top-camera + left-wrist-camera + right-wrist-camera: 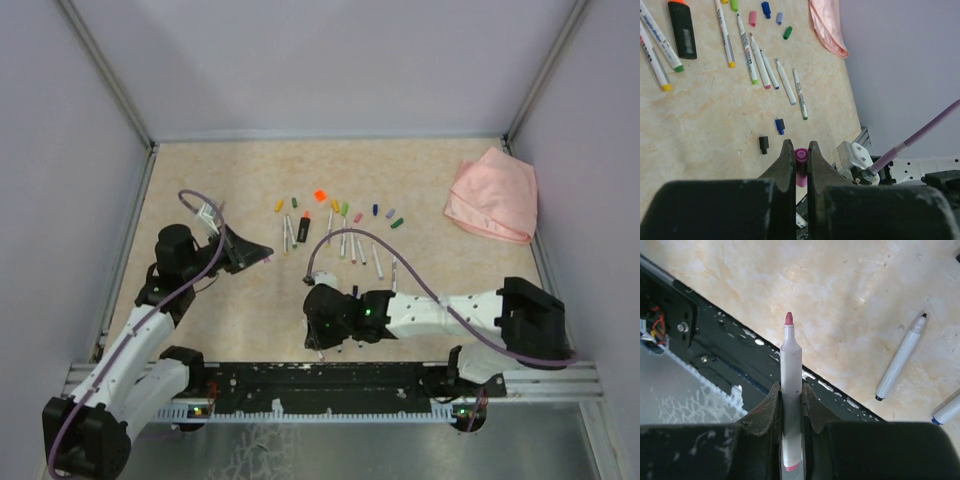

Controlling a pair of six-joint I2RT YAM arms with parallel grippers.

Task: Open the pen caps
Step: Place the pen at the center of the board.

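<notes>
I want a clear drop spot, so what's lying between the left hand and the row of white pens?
Left wrist view shows a blue cap and a black cap lying between the left hand and the pens.

Beige, marble-patterned tabletop [230, 180]. Lying on it toward the far middle are a loose row of small coloured pen caps [344, 209] and, just nearer than these, a spread of uncapped white-barrelled pens [343, 242] beside a black highlighter [302, 230]. A blue cap [780, 126] and a black cap [763, 144] lie close together, apart from the row, and a crumpled pink cloth [492, 197] rests in the far right corner.
</notes>
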